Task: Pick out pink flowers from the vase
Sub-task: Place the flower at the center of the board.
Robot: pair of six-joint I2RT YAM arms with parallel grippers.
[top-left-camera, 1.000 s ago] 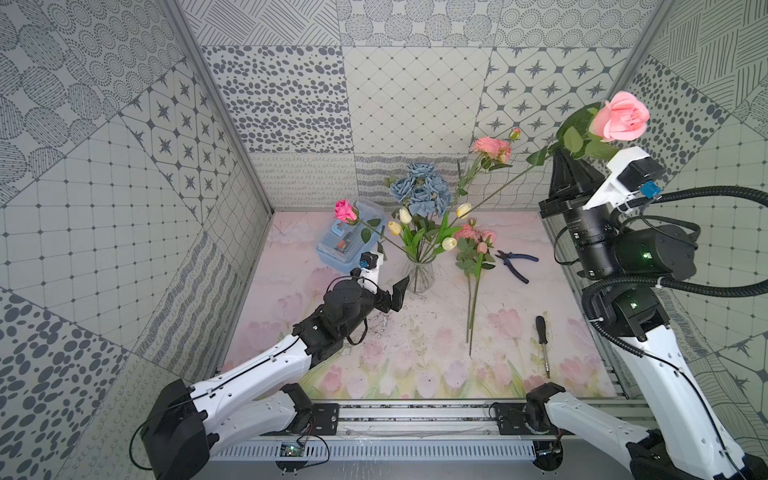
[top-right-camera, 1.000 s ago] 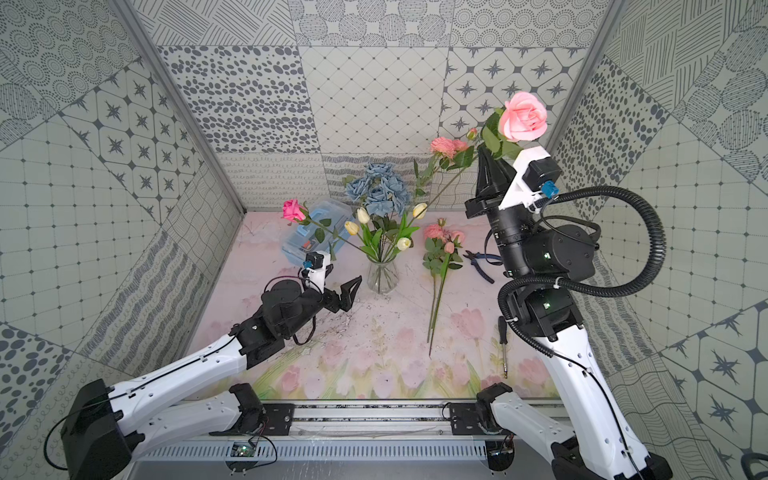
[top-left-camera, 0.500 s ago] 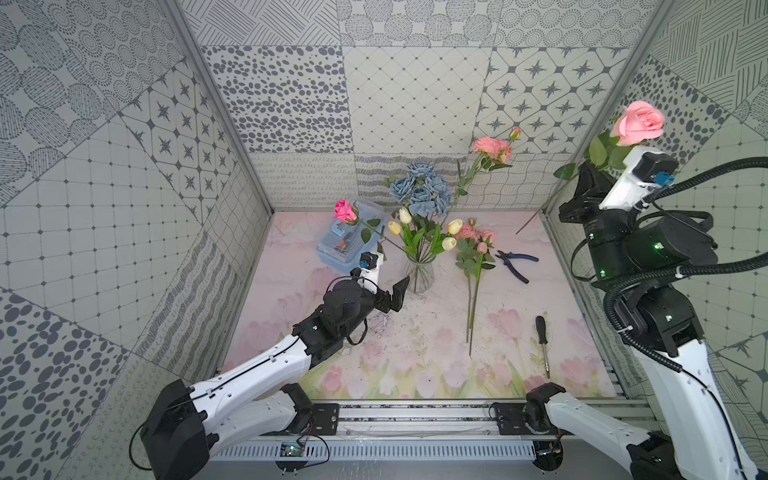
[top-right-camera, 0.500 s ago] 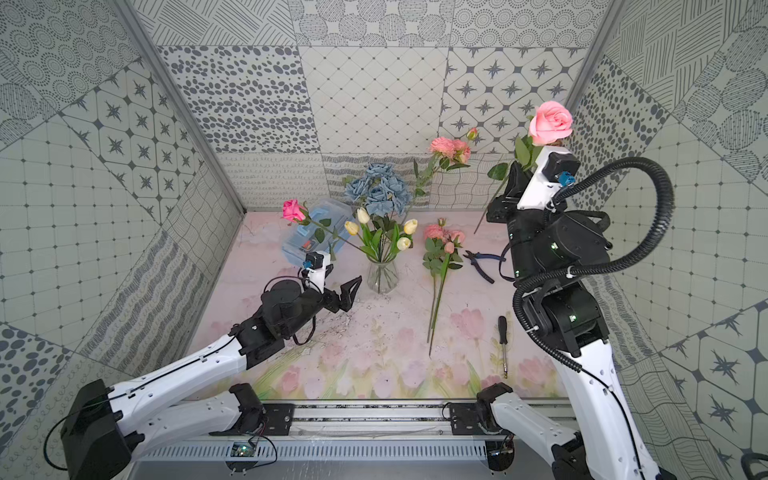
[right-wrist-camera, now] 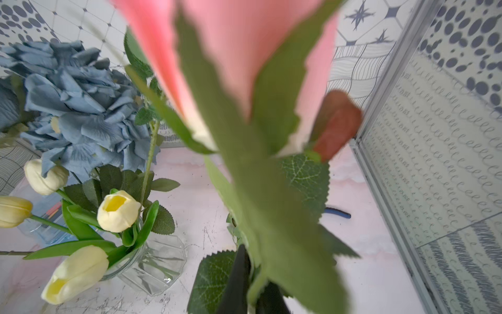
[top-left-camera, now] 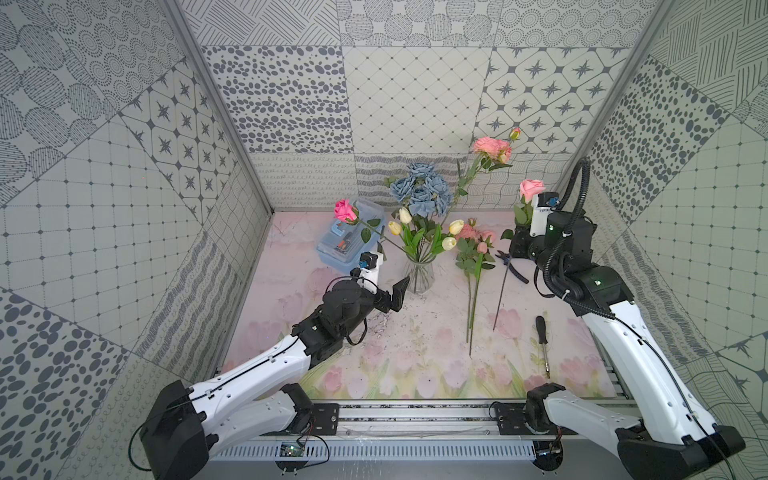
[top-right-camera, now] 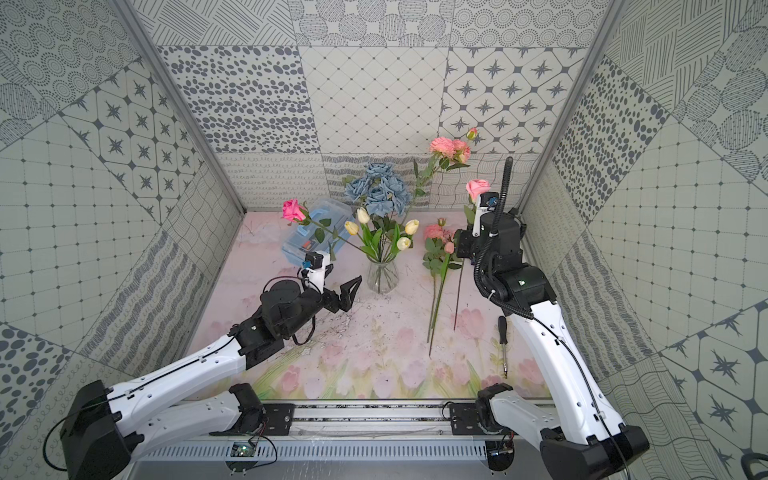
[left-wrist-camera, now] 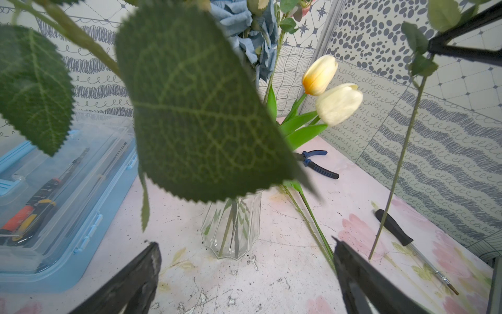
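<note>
Right gripper (top-left-camera: 515, 243): jaws pressed together on the thin stem of a pale pink rose (top-left-camera: 531, 189). The rose is held upright, well clear of the vase (top-left-camera: 419, 276), with the bloom above the claw and the stem tip hanging down to about the mat (top-left-camera: 374, 353). It hangs near the pink spray (top-left-camera: 473, 245) already lying there, presumably so it can be laid alongside. Left gripper (top-left-camera: 394, 296): jaws spread wide, holding and touching nothing. It is poised low, just beside the vase's base, likely to steady the glass or take the next stem. Two pink flowers are not yet out of the vase: a magenta rose (top-left-camera: 345, 210) leaning over the blue box (top-left-camera: 332, 253) and a tall salmon spray (top-left-camera: 492, 149). They stand among the blue roses (top-left-camera: 422, 193) and cream tulips (top-left-camera: 455, 226), which the task does not want.
</note>
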